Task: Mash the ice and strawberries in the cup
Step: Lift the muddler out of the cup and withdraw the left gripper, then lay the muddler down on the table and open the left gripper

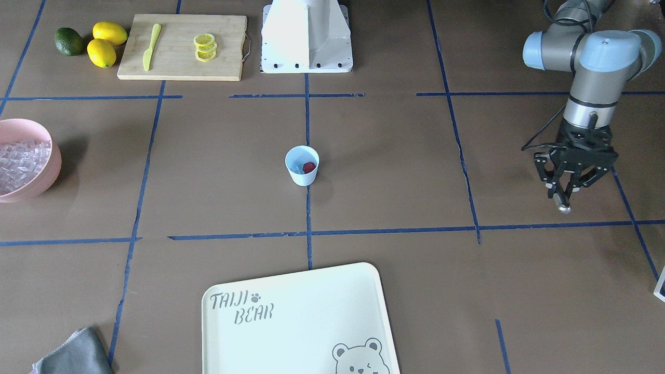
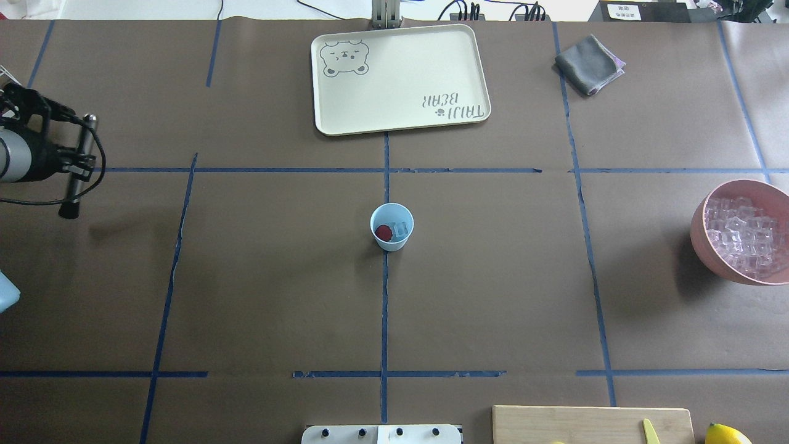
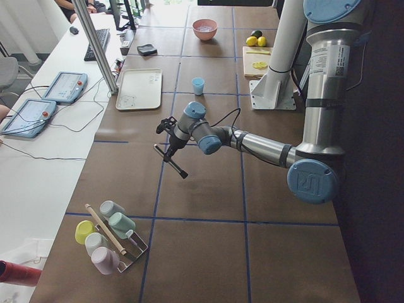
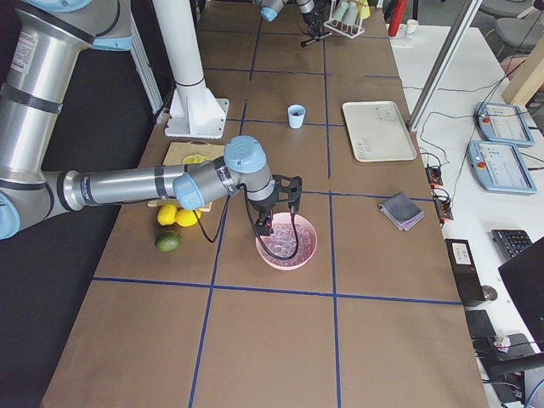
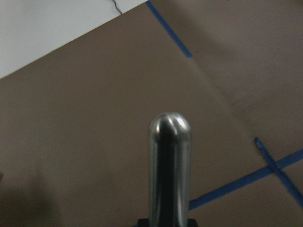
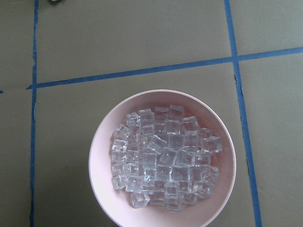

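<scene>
The small light-blue cup (image 2: pixel 391 242) stands upright at the table's centre, also in the front view (image 1: pixel 302 176). Inside lie one red strawberry (image 2: pixel 384 232) and a clear ice cube (image 2: pixel 401 229). My left gripper (image 2: pixel 79 166) is far to the cup's left, above the table, shut on a metal muddler rod (image 1: pixel 562 201); its rounded tip fills the left wrist view (image 5: pixel 170 142). My right gripper (image 4: pixel 276 223) hangs over the pink bowl (image 6: pixel 99 161) of ice cubes (image 6: pixel 163 158); it is open.
A cream bear tray (image 2: pixel 400 80) lies beyond the cup. A grey cloth (image 2: pixel 588 65) is at the far right. The cutting board (image 1: pixel 182 47) with knife and lemon slices, lemons (image 1: pixel 106 41) and the robot base (image 1: pixel 306 36) are on the near side.
</scene>
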